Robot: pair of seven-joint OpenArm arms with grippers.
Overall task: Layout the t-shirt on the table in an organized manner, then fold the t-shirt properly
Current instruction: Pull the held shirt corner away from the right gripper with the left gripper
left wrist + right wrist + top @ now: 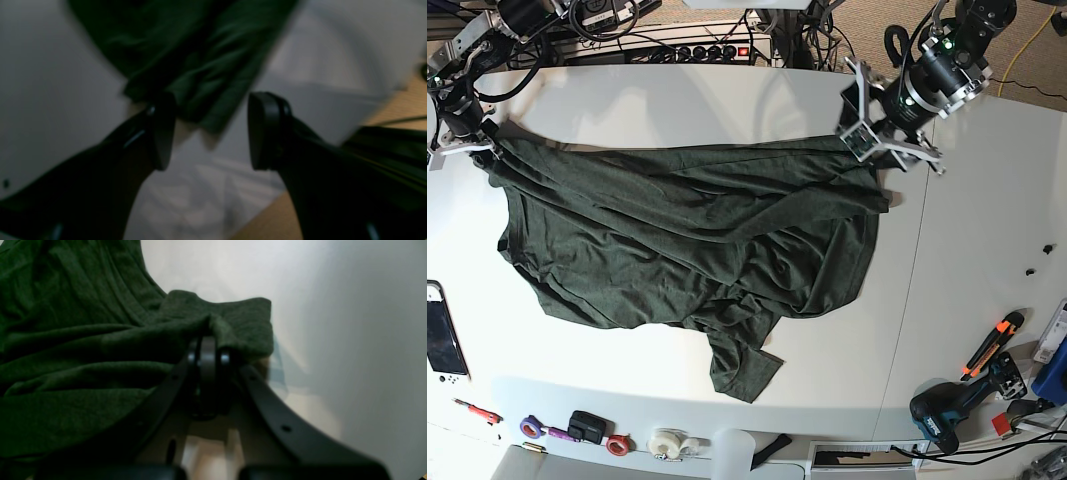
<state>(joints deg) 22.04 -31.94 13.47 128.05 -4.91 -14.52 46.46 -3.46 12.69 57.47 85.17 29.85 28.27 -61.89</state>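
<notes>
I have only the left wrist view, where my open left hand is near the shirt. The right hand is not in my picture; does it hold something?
Observer: Yes, the right hand is closed on the shirt.
Operator: Thank you. And the rest of the shirt, is it flat and straight?
Observer: No, it is wrinkled, and one narrow end juts out toward the bottom of the base view.
Operator: Is there also some object on the side of the right hand?
Observer: Yes, a phone lies at the base view's left edge.

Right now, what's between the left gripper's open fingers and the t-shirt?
Base view: the left gripper hangs right over the t-shirt's upper corner; no other object shows between them.
</notes>
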